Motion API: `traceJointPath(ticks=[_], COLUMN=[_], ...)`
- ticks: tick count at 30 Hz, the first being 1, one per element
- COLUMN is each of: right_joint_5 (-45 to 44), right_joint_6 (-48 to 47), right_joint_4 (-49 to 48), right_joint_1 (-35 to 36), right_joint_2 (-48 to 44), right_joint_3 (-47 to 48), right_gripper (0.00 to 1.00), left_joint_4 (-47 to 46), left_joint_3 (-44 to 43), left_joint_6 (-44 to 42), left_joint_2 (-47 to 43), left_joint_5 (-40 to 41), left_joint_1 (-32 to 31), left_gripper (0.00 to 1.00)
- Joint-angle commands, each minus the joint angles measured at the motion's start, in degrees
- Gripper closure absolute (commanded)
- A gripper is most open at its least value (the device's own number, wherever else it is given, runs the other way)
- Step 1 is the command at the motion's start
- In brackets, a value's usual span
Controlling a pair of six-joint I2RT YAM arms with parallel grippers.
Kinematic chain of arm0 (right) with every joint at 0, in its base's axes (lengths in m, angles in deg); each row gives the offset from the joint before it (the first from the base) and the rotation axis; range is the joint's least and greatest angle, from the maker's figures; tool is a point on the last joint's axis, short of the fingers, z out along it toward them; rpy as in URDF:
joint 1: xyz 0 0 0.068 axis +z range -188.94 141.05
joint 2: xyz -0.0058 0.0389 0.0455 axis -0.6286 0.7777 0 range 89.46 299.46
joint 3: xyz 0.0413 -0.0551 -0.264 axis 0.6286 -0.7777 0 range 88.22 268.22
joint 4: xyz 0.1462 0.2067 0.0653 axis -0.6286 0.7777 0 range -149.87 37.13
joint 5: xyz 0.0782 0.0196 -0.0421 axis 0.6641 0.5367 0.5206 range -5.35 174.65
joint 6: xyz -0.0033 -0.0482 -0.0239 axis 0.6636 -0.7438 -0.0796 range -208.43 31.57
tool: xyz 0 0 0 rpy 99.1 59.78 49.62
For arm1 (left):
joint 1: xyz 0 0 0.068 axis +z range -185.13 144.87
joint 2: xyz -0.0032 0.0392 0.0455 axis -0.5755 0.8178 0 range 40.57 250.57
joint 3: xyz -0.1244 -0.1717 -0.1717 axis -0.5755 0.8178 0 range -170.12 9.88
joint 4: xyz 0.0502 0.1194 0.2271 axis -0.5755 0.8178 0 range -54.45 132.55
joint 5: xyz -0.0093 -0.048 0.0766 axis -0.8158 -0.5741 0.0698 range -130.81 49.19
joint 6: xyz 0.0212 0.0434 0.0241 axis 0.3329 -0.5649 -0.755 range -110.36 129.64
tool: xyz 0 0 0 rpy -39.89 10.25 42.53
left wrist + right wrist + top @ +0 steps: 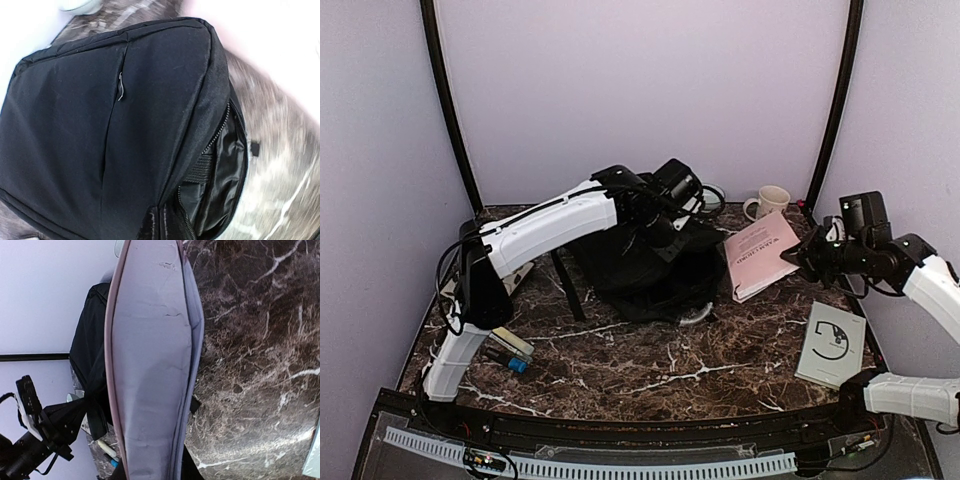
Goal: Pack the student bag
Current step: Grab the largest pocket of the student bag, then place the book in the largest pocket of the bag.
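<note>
L gripper [668, 238] fully closed, seems to pinch student bag [640, 280], which lies back-centre on table [650, 375]. R gripper [798, 258] nipped on pink book [758, 255] edge. Step: loading book. Next: L spreads zip mouth [220, 170], R slides book in.

No lettering is legible in any view: the pink book [761, 255] carries a dark printed line, too small to read, and the grey booklet [831, 343] bears only a dark curved emblem without readable characters.
</note>
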Motion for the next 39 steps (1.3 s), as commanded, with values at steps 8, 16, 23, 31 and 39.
traceJointPath(ticks=[8,16,23,31,39], right_joint_5=[12.5,18.6,24.3,27.1,33.3], right_joint_6=[11.8,13.6,16.0,7.5,6.2], right_joint_4=[-20.5,-33.6,-54.3,-61.3,-64.6], right_joint_1=[0.0,0.7,5.0,6.3,6.3], right_joint_2=[-1.7,4.0,15.9,29.2,44.8], right_joint_3=[-10.1,-12.8,-16.7,-9.4,2.0], right_gripper=[1.0,1.0,1.0,1.0,1.0], left_joint_4=[-1.6,-8.2,-11.7,-14.1,-13.8], left_joint_3=[-2.4,-2.5,-2.3,-0.3,2.5], left_joint_6=[16.9,18.3,18.7,17.0,18.2], left_joint_2=[-1.5,-3.5,-6.2,-9.5,-12.7], left_joint_5=[-11.2,-17.9,-21.2,-25.4,-27.9], left_joint_1=[5.1,5.1,5.1,5.0,4.6], left_gripper=[1.0,1.0,1.0,1.0,1.0])
